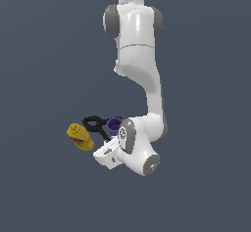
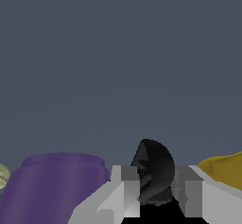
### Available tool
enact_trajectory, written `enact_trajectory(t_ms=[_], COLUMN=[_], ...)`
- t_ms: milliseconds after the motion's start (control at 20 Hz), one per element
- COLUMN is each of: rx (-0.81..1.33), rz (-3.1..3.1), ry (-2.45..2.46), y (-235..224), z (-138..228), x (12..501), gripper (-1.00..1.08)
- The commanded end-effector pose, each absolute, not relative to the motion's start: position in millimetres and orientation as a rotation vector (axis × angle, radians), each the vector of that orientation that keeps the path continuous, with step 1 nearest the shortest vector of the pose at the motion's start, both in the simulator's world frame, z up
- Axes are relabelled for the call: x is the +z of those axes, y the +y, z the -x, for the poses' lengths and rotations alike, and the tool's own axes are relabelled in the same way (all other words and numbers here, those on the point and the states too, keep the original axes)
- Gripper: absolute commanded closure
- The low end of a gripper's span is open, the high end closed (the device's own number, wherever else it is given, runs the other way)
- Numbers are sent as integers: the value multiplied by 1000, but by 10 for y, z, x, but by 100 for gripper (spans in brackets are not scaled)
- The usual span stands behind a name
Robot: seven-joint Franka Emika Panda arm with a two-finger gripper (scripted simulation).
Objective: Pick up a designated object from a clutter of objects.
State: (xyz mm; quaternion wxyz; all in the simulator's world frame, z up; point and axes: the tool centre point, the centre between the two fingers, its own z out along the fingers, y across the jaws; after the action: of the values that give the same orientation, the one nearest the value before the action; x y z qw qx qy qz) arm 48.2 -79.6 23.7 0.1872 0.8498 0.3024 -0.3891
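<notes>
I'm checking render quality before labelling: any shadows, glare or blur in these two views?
Exterior view: flat, even light, no cast shadows, soft shading on the arm, yellow bottle slightly blocky. Wrist view: black clamp between the gripper fingers looks coarse and faceted; purple cup is cropped close; no glare.

arm hides brick, pad (image 2: 2, 176) cut off

In the exterior view, the yellow bottle (image 1: 81, 136) lay at 9 o'clock of the black clamp (image 1: 97, 125), close beside it. The purple cup (image 1: 114, 124) crowded the clamp at 3 o'clock. Ground from 10 to 12 o'clock was open.
</notes>
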Motion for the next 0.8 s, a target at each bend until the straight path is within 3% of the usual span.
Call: enact_trajectory(t_ms=[0, 450, 750], rx=[-1108, -1081, -959], rz=[-2390, -2394, -2411], ry=[846, 854, 876], y=[-835, -773, -551], z=[-450, -520, -834], x=[209, 275, 635], gripper=[108, 108, 108])
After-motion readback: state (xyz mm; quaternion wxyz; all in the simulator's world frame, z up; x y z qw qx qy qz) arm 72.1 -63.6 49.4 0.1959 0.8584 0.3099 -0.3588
